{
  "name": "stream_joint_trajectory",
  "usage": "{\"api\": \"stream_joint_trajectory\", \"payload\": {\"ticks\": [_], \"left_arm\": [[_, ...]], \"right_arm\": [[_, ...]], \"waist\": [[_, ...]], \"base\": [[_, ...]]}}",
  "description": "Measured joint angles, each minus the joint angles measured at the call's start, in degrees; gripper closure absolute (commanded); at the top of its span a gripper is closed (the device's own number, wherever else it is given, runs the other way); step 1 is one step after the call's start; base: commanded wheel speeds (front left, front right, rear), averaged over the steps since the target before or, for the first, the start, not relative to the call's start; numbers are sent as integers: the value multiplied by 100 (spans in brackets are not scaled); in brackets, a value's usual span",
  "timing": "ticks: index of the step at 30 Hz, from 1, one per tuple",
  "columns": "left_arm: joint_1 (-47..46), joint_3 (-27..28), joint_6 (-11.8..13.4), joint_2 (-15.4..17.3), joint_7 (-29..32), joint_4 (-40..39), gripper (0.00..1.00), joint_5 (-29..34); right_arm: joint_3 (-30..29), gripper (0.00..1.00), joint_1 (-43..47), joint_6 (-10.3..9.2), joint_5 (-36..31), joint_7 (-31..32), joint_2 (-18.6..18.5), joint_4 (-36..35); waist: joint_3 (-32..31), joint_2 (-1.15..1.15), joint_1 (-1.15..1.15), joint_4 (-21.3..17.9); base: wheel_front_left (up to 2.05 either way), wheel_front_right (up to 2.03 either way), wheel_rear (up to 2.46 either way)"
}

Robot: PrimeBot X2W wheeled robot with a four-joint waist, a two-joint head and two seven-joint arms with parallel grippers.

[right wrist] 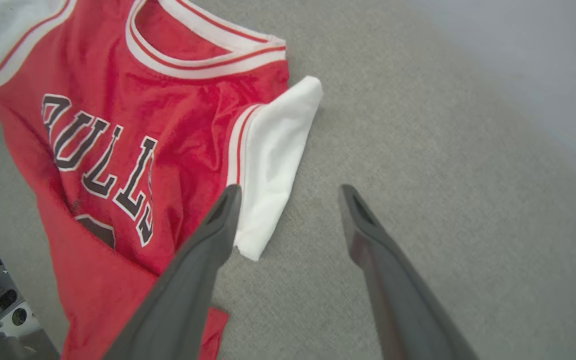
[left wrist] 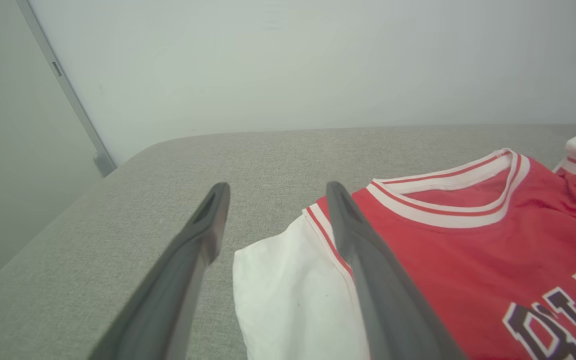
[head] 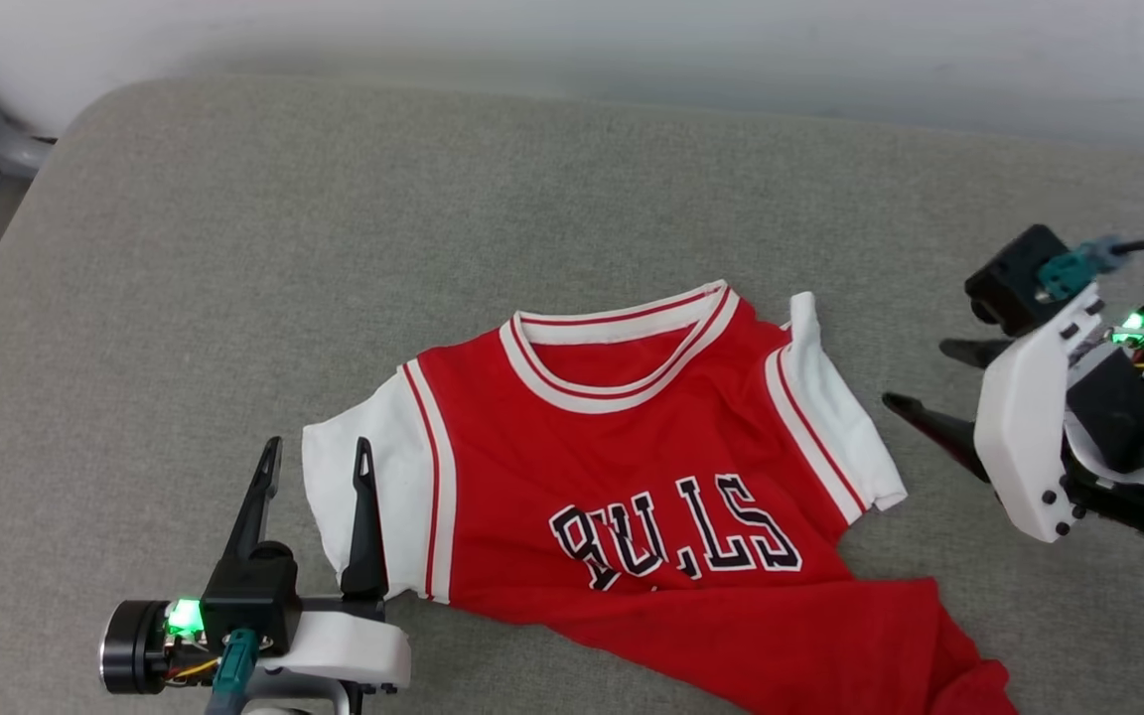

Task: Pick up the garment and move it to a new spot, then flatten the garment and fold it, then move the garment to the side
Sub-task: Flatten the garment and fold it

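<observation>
The red basketball jersey with white sleeves (head: 632, 447) is laid centre-frame on the grey fabric cushion (head: 234, 218), its hem rumpled. Left jaws and right jaws are held open and empty at each sleeve, presumably for flattening.

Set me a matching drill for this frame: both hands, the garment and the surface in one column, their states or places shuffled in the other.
1. left hand
2. right hand
3. garment
4. cushion

A. grey, under the garment
B. open, beside the garment's right side
C. chest lettering up, lower part rumpled
D. open, one finger over the garment's left side

Pairs: 1-D, 2-B, 3-C, 4-A
</observation>
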Motion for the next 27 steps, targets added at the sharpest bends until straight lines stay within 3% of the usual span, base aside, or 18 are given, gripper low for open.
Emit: {"api": "stream_joint_trajectory", "payload": {"ticks": [7,19,20,21,25,27], "left_arm": [[-196,-113,30,-33,0,-14,0,-51],[-302,-167,123,-60,0,42,0,-107],[-297,-149,123,-60,0,48,0,-107],[-292,-145,121,-60,0,58,0,-107],[-265,-133,91,-58,0,92,0,-97],[-175,-99,74,-45,0,127,0,-76]], "right_arm": [[1047,0,-544,0,46,450,63,946],[2186,0,-784,-14,328,-179,246,1864],[2243,89,-817,-13,355,-325,242,1867],[2285,100,-820,-13,372,-477,235,1889],[2338,100,-853,1,483,-1078,248,1934],[2243,100,-872,1,505,-1668,81,1803]], "waist": [[292,0,0,186],[435,0,-1,341],[415,0,0,321],[392,0,0,301],[263,0,0,207],[89,0,0,87]], "base": [[0,0,0],[0,0,0],[0,0,0],[0,0,0],[0,0,0],[0,0,0]]}}
